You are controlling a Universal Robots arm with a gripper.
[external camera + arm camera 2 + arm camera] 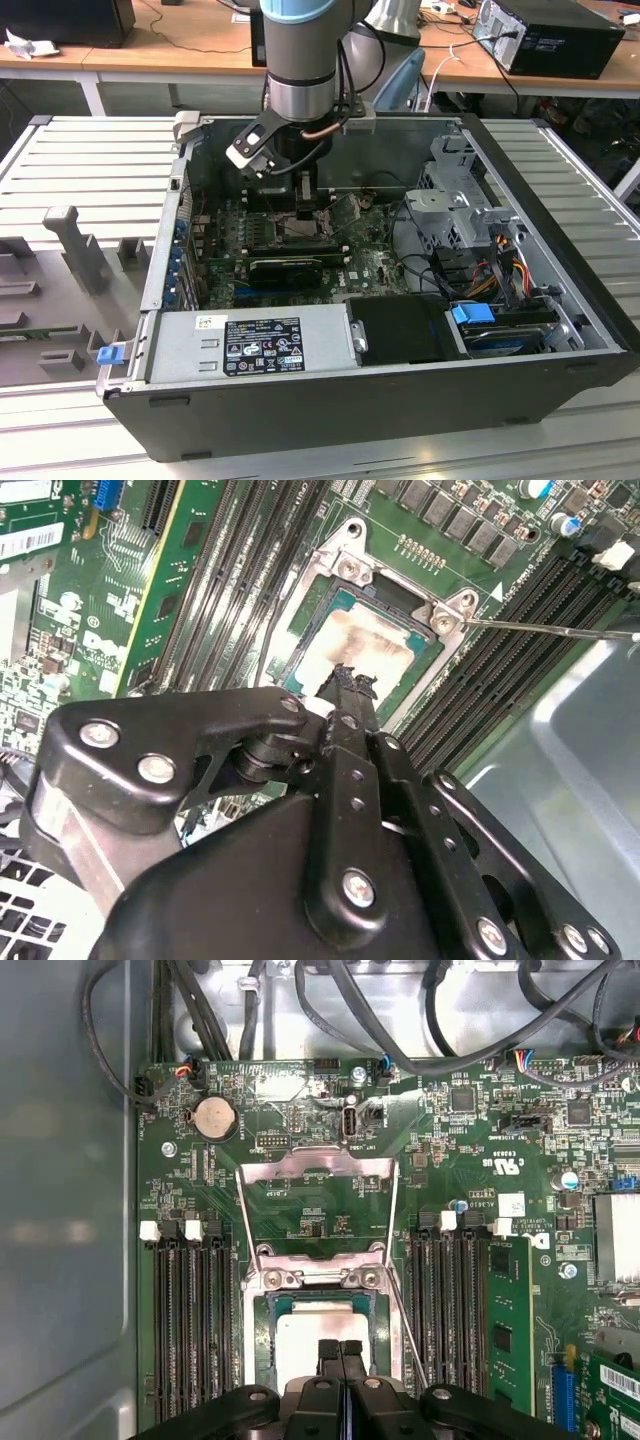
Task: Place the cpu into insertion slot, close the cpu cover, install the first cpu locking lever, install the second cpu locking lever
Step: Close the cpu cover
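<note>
Second wrist view shows our end effector (347, 680), fingers together, over the seated cpu (372, 640); first wrist view's open cover (315, 1164) looks thin, stiff, we'd push its free edge.

Ribbed grey metal table (90, 160) carries everything. Open black computer case (400, 400) lies on its side directly on table, centre. Grey moulded fixture blocks (75, 250), possibly part holders, sit on table beside case, toward exterior view's left.
</note>
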